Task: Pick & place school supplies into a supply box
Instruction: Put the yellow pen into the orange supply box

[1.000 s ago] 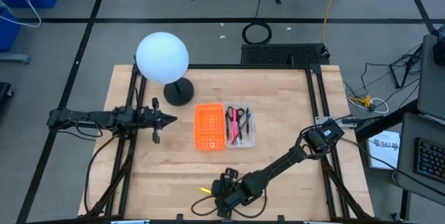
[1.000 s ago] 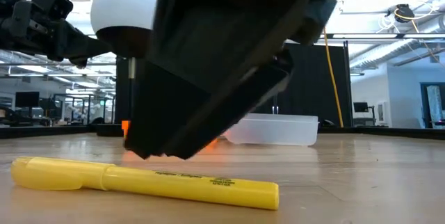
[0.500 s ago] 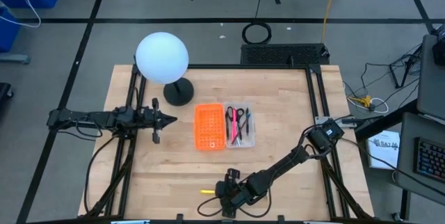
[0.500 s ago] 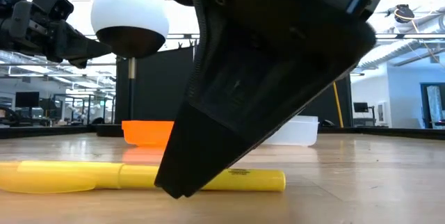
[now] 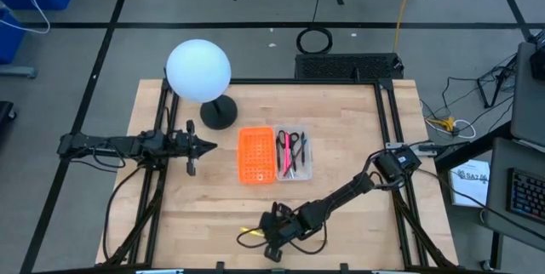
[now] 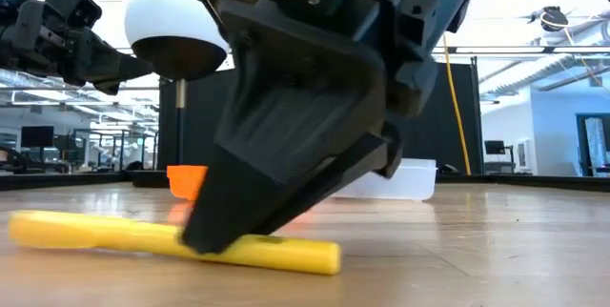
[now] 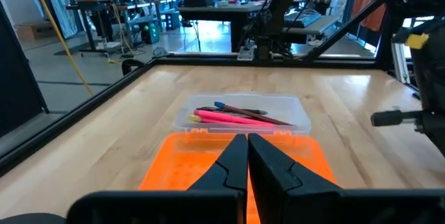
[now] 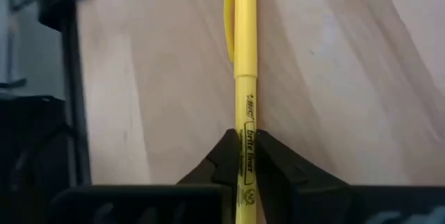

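light: bright, even overhead | shadows: soft | low view: backlit, near fingers [image 6: 286, 183] blurred

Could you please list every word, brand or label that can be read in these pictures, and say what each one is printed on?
"BIC": on the barrel of the yellow highlighter, just ahead of the right gripper, which is shut on it.
"brite liner": on the same barrel, next to the brand.
Small print on the highlighter in the low view: too blurred to read.
Nothing else carries legible text.
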